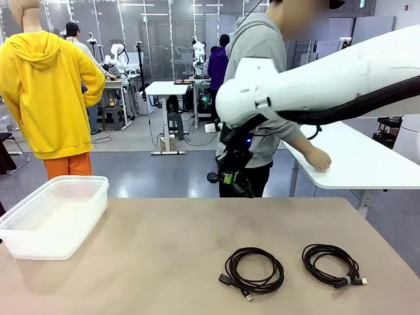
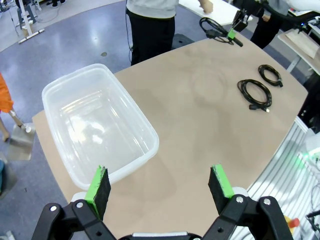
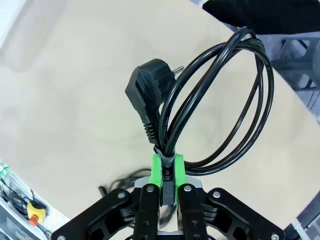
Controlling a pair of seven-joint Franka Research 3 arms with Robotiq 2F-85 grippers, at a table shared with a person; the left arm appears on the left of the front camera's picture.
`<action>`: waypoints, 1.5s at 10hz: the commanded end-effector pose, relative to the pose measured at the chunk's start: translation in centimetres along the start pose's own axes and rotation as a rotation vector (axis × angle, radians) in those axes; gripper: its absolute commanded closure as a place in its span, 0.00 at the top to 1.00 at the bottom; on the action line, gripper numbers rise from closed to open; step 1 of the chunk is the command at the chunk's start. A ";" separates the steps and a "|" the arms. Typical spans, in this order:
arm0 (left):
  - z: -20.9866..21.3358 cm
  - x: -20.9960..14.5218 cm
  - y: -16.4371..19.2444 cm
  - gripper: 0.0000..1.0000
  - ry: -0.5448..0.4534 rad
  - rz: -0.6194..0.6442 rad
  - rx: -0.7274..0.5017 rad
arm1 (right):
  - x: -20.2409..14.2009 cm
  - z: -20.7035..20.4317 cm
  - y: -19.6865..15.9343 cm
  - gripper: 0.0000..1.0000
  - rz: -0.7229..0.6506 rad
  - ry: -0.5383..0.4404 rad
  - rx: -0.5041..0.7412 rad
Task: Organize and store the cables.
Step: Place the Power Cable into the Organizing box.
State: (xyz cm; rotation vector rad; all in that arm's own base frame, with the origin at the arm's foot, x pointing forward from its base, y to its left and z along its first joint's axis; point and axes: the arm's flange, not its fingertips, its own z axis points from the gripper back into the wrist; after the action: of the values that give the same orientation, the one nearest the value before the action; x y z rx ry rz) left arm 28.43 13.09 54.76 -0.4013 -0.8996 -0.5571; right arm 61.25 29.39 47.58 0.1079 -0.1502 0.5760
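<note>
While my right fingers (image 3: 178, 172) are pinched tight on a coiled black power cable (image 3: 222, 105), its loops stand up from between the green pads, and its chunky plug (image 3: 147, 95) leans against the coil just above the grip. In the front view that arm reaches in from my right, with the fingers up above the far edge of the desk (image 1: 164, 249). Just beyond stands a person in a grey hoodie, one hand (image 1: 319, 159) resting on a white table (image 1: 367, 157) behind.

My left fingers (image 2: 100, 187) are spread wide apart, high over the left part of the desk. Below them is the near rim of a clear plastic tub (image 2: 150, 137), which sits on the desk's left side.

Two thinner black cables lie flat on the desk as round coils, on my right side close to my edge. The left coil (image 1: 254, 269) and the right coil (image 1: 331, 264) are near each other but not touching. Both are well apart from the tub.
</note>
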 end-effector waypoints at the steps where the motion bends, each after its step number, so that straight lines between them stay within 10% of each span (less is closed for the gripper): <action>1: 0.2 0.0 0.0 1.00 -0.007 -0.011 -0.008 | 2.1 -1.8 2.7 0.05 -0.093 0.016 -0.025; 5: 0.2 0.0 0.0 1.00 -0.007 -0.011 -0.008 | 4.9 -8.7 9.7 0.05 -0.238 0.001 -0.051; 10: 0.2 0.0 0.0 1.00 -0.007 -0.011 -0.008 | 6.3 -13.6 10.0 0.05 -0.227 0.095 0.114; 13: 0.2 0.0 0.0 1.00 -0.007 -0.011 -0.008 | 5.9 -13.7 9.4 0.81 -0.279 0.070 0.139; 14: 0.2 0.0 0.0 1.00 -0.007 -0.011 -0.008 | 5.5 -13.3 9.0 0.71 -0.280 0.051 0.142; 15: 0.2 0.0 0.0 1.00 -0.007 -0.011 -0.008 | 5.1 -12.6 8.7 1.00 -0.285 0.030 0.149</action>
State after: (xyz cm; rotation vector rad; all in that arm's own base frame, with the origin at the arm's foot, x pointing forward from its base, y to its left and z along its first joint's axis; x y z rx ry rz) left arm 28.43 13.07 54.76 -0.4012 -0.8994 -0.5574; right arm 62.97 41.76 35.88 0.2368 -0.0390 0.3205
